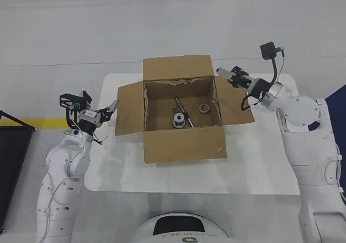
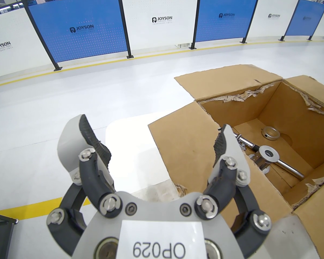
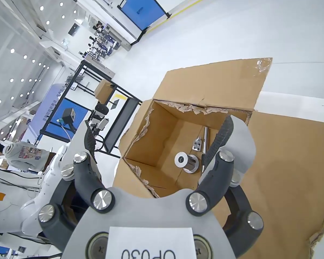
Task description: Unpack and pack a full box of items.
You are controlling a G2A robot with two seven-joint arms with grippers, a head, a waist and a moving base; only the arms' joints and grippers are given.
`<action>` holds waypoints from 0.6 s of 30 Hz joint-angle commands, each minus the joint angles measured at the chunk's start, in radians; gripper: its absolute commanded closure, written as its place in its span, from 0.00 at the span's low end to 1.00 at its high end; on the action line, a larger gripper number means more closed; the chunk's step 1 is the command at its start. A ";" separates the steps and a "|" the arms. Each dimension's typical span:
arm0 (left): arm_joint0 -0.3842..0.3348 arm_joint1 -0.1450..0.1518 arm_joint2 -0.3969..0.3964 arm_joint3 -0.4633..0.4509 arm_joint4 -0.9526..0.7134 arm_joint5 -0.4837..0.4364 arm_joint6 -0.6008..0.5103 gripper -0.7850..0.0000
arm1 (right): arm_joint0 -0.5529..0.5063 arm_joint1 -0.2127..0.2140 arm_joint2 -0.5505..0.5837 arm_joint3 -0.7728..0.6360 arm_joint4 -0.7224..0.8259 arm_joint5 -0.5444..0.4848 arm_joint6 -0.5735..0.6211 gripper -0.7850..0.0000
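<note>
The cardboard box (image 1: pixel 185 146) sits open in the middle of the white desk (image 1: pixel 264 173), all four flaps folded outward. On its floor lie a flanged metal cylinder (image 1: pixel 177 121), a steel rod (image 1: pixel 185 109) by it, and a metal ring (image 1: pixel 204 108) nearby. The left jaws hang released and empty just beside the left flap. The right jaws, likewise spread and empty, hover over the right flap's far corner.
</note>
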 commanded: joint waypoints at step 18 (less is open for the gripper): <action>0.000 0.000 0.000 0.000 0.000 0.000 0.000 0.00 | 0.183 -0.031 -0.278 0.060 -0.097 0.059 0.144 0.00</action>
